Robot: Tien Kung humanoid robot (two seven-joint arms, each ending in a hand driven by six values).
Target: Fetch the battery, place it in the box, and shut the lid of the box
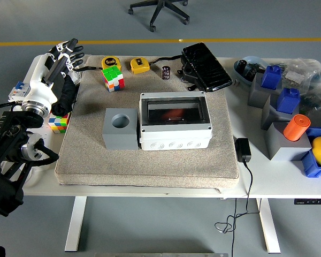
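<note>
Far from battery (pixel 166 72), left robot hand (pixel 63 56), fingers spread

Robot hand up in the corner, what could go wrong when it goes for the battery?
The left hand is open, at the table's far left, and the small dark battery stands across the mat. On the way there it could bump the colourful cube or the yellow tape measures.

The battery is small and upright, beside the black case. Big fingers might tip it over.

The box looks covered already, so dropping the battery in might not work.
</note>
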